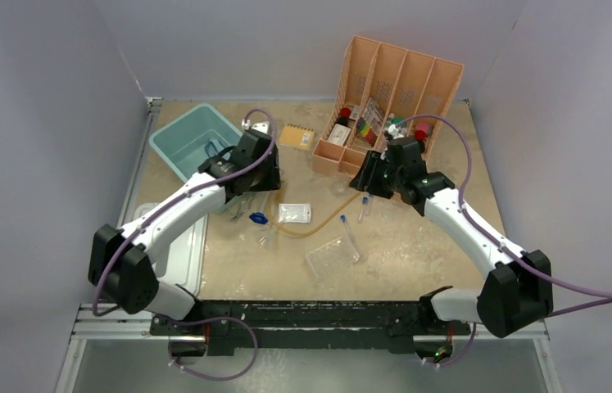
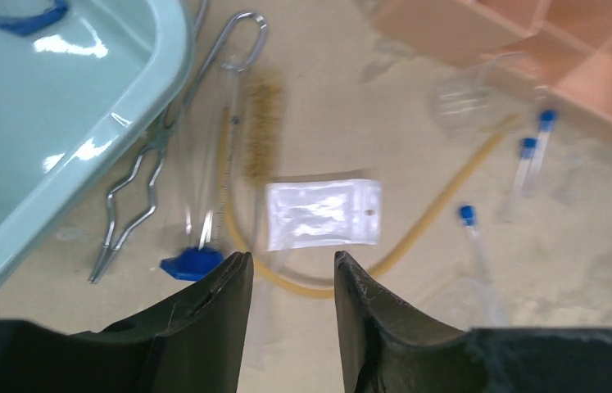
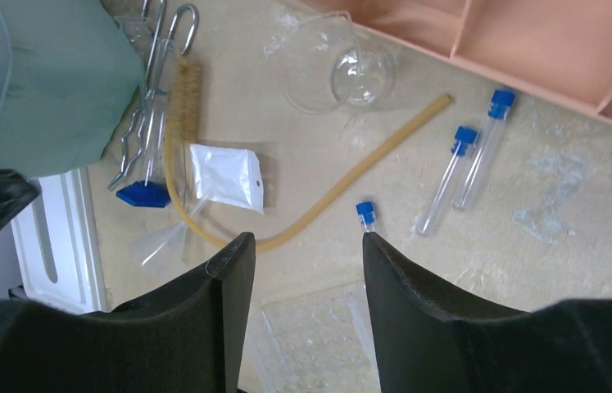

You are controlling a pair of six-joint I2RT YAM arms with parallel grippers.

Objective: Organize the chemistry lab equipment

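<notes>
Right wrist view: your right gripper hangs with its jaws apart and empty, and the clear tube rack shows between its fingers. Beyond, the amber tubing curves past the small bag, and two capped test tubes lie side by side to the right. Your left gripper is also parted and holds nothing. Past it, the metal tongs lie beside the teal bin.
</notes>
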